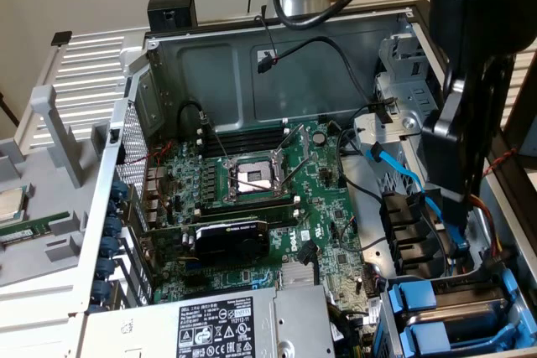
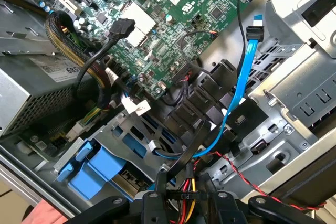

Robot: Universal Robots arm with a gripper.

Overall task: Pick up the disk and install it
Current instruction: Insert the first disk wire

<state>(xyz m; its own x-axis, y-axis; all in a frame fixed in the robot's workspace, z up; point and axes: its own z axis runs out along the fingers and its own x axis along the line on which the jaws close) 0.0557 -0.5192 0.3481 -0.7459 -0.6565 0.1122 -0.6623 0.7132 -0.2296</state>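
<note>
Layout note: open case, arm at the drive end.
I see the motherboard (image 1: 277,207) lying flat in the case (image 1: 277,73), with the processor socket (image 1: 254,175) near its middle and the graphics card (image 1: 231,239) just in front of it. The power supply (image 1: 226,324) sits at the near edge. Beside it, at the exterior view's right, the drive cage (image 2: 113,129) holds two railed trays (image 1: 419,298). The gripper (image 1: 457,241) hangs above that cage, and a data cable (image 2: 239,93) runs down beside it. A loose processor chip (image 1: 10,203) lies outside the case, at the exterior view's left.

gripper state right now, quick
gripper: open or closed cannot be told; it hangs by the blue drive trays
</note>
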